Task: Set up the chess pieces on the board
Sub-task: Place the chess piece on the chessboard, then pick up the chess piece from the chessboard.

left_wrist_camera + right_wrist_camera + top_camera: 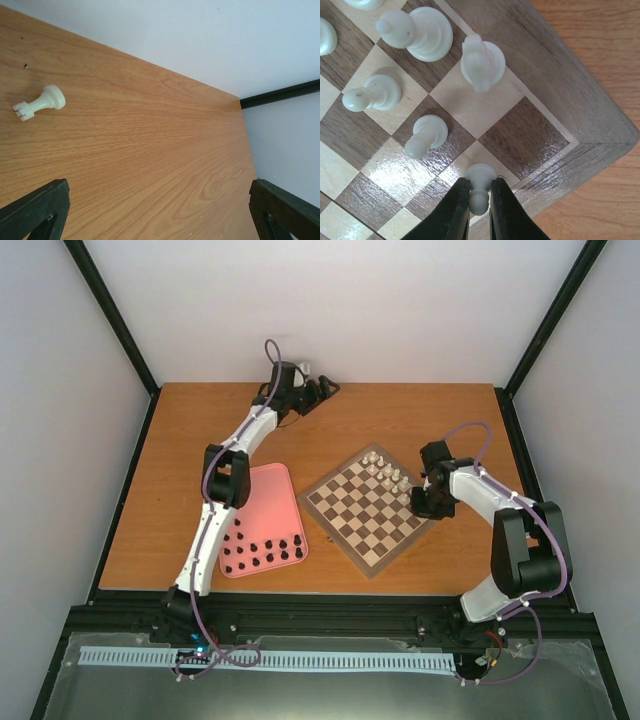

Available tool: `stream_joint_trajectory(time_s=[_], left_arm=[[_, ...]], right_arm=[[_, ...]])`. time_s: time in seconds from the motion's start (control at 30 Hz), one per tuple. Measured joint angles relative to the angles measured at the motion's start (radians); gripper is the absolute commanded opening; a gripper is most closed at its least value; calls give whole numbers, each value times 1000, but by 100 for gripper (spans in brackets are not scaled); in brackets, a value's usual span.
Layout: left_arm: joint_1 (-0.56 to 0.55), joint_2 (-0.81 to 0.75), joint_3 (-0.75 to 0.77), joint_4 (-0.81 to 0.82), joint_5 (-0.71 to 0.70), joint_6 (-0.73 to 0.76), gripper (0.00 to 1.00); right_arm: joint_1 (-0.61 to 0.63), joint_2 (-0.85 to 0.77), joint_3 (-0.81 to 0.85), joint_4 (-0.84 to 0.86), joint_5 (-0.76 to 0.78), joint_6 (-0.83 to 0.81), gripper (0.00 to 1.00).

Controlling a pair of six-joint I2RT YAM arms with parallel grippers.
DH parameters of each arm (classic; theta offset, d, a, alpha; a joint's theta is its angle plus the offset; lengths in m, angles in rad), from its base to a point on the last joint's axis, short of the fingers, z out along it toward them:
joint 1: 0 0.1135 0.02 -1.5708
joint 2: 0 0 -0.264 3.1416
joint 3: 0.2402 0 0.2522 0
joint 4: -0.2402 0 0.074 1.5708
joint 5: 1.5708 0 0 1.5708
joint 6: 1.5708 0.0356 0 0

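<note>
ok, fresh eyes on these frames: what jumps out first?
The right arm's fingers pinch a white pawn near the corner of the board, beside other white pieces already standing. A lone white rook lies tipped over on the table ahead of the left arm's open fingers. Black pieces wait in the pink tray.

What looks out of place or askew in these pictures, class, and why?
A small cream-white castle-topped chess piece lies toppled on its side on the bare wooden table, off the checkered wooden chessboard, where the other cream-white pieces stand upright.
</note>
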Motion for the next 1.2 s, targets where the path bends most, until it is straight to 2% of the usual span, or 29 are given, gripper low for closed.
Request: stream_joint_trajectory(time_s=[0.07,0.17,0.37,0.63,0.67,0.7,0.73,0.77,1.07,1.2], left_arm=[[2,-8,0,-3,0,3,100],[5,-21,-3,-12,0,8,100],[14,-58,-35,-47,5,29,100],[31,-115,-45,-97,11,59,100],[34,-127,-45,-109,11,64,100],[36,-138,-45,-119,10,69,100],[40,-153,-45,-135,10,76,100],[43,-168,-45,-152,8,84,100],[127,-389,-46,-438,-37,182,100],[173,-555,-135,-561,-115,272,100]], right_arm=[[0,-2,-2,0,-1,0,17],[0,-7,-6,-2,-3,0,32],[0,-15,-9,-23,-2,-3,37],[0,-76,19,-64,1,-8,55],[0,-80,36,-72,0,-10,59],[0,-84,56,-82,1,-11,68],[0,-88,81,-95,0,-13,92],[0,-94,111,-105,0,-14,99],[-1,-146,327,-174,-8,-35,100],[-1,-138,383,-177,-22,-42,100]])
